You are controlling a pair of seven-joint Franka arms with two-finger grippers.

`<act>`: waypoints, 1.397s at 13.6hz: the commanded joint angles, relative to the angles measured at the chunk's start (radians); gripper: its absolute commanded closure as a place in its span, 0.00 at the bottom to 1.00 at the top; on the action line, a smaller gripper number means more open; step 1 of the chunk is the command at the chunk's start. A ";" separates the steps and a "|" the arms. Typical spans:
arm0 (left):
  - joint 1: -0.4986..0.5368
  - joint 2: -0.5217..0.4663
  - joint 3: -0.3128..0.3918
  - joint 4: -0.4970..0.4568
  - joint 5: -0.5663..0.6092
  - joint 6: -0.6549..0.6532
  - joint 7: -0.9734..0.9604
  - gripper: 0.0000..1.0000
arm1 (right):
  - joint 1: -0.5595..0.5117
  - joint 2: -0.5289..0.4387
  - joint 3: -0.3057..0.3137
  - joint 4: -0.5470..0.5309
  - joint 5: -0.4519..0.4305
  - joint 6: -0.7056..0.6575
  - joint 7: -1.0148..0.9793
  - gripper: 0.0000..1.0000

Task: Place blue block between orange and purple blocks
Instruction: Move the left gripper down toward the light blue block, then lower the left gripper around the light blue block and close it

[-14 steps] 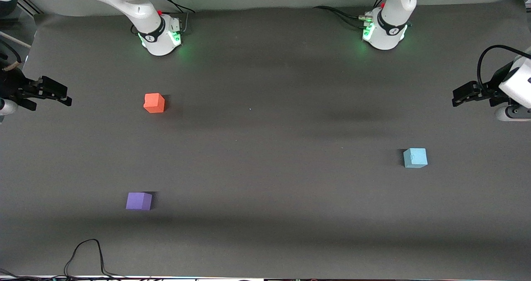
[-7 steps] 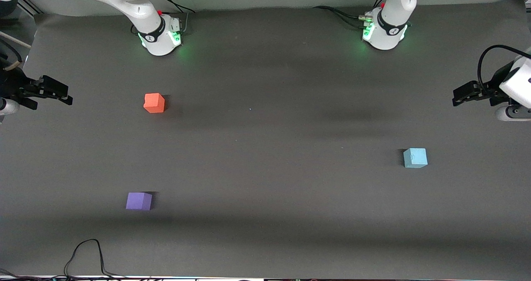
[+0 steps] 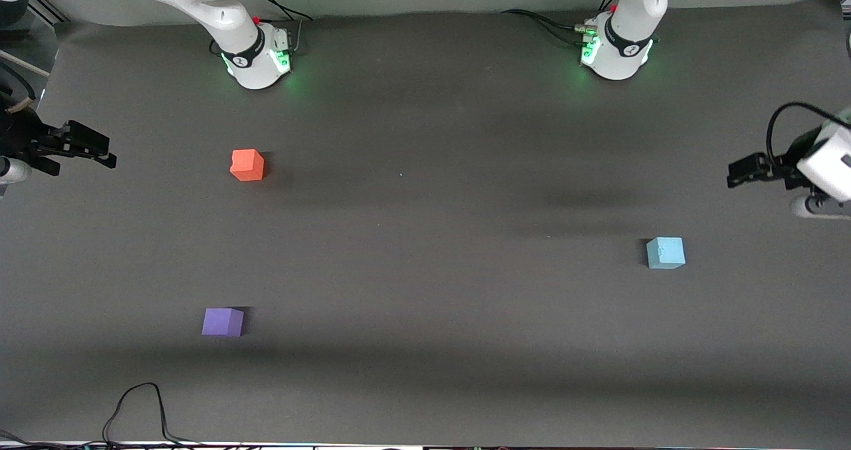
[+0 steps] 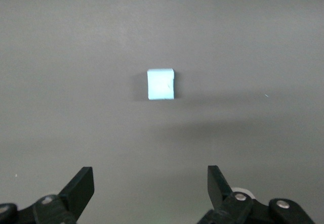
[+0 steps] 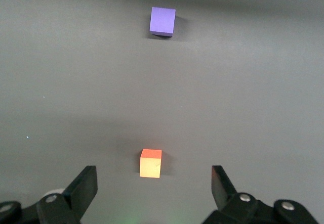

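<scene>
The blue block (image 3: 665, 252) sits on the grey table toward the left arm's end; it also shows in the left wrist view (image 4: 161, 84). The orange block (image 3: 247, 165) and the purple block (image 3: 223, 322) sit toward the right arm's end, the purple one nearer the front camera; both show in the right wrist view, orange (image 5: 151, 163) and purple (image 5: 162, 21). My left gripper (image 3: 736, 172) is open and empty, up in the air over the table's end, apart from the blue block. My right gripper (image 3: 100, 155) is open and empty, waiting over the other end.
The two arm bases (image 3: 256, 58) (image 3: 615, 51) stand along the table's edge farthest from the front camera. A black cable (image 3: 136, 410) loops on the table's near edge, close to the purple block.
My left gripper has moved slightly toward the front camera, closer to the blue block. The right gripper and the three blocks have not moved.
</scene>
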 commanded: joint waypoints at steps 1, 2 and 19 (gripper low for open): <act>0.016 0.088 -0.002 -0.009 0.004 0.098 0.030 0.00 | 0.000 -0.003 0.003 0.014 -0.016 -0.013 -0.012 0.00; 0.016 0.109 -0.002 -0.044 0.003 0.163 0.030 0.00 | 0.000 -0.003 0.003 0.014 -0.013 -0.013 -0.009 0.00; 0.002 0.334 -0.007 -0.452 -0.008 0.948 -0.001 0.00 | -0.001 -0.017 -0.007 0.018 -0.017 -0.025 -0.013 0.00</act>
